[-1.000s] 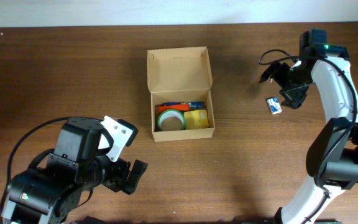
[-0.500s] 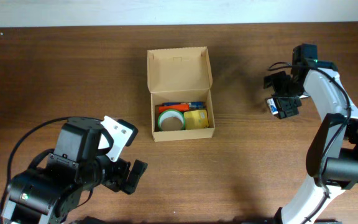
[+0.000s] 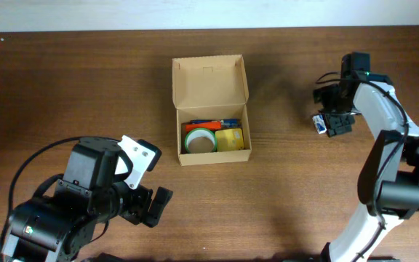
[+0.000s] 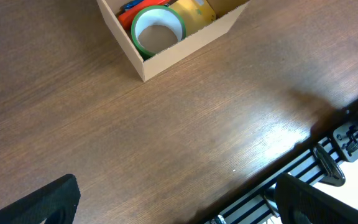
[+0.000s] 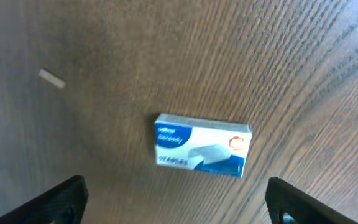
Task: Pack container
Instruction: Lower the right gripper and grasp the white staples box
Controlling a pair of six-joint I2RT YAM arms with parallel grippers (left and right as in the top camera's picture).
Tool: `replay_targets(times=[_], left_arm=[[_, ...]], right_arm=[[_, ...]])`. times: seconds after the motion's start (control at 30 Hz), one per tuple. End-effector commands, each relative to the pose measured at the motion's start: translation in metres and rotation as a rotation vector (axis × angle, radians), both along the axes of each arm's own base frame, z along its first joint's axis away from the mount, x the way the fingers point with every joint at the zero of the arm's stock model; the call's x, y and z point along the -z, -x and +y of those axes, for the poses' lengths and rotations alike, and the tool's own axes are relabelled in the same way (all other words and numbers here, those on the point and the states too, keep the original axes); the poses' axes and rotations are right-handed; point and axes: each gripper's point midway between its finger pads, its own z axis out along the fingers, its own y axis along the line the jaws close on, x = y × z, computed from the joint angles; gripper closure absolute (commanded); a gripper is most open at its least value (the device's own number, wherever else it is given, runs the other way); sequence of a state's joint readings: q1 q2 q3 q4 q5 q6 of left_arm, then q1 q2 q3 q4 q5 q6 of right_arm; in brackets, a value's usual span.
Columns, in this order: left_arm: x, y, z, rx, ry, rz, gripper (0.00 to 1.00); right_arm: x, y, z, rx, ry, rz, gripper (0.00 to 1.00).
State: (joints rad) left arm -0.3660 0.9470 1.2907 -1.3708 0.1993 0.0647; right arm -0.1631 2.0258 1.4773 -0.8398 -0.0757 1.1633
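Hovering right hand, spread apart, over staple box, clamping nothing. Idling left hand, apart. Judging container light, crushable cardboard; gripping by side walls advisable.

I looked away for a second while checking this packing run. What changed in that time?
The right gripper moved over the small blue-and-white staples box and now straddles it, jaws open, nothing gripped. The staples box, the container with its contents and the left gripper stayed put.
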Motion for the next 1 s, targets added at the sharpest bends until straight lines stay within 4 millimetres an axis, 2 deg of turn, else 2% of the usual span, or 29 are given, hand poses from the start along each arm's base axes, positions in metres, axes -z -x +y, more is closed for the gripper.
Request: replay_targets(times=[0.0, 0.23, 0.57, 0.7, 0.87, 0.97], left_arm=[[-0.003, 0.001, -0.002, 0.022, 0.007, -0.012, 0.0], [-0.003, 0.001, -0.001, 0.021, 0.007, -0.012, 0.0], [-0.003, 0.001, -0.002, 0.022, 0.007, -0.012, 0.0], [-0.003, 0.001, -0.002, 0.021, 0.007, -0.012, 0.0], [-0.003, 0.001, -0.002, 0.022, 0.007, -0.012, 0.01], [-0.003, 0.001, -0.002, 0.022, 0.007, -0.012, 0.01]], right_arm=[[0.02, 0.007, -0.003, 0.011, 0.006, 0.054, 0.08], [0.03, 0.009, -0.014, 0.024, 0.007, 0.071, 0.11], [0.044, 0.011, -0.011, -0.014, -0.02, 0.091, 0.14], [0.044, 0.011, -0.011, -0.014, -0.02, 0.09, 0.27], [0.044, 0.011, -0.011, -0.014, -0.02, 0.091, 0.36], [0.044, 0.011, -0.011, -0.014, -0.02, 0.091, 0.46]])
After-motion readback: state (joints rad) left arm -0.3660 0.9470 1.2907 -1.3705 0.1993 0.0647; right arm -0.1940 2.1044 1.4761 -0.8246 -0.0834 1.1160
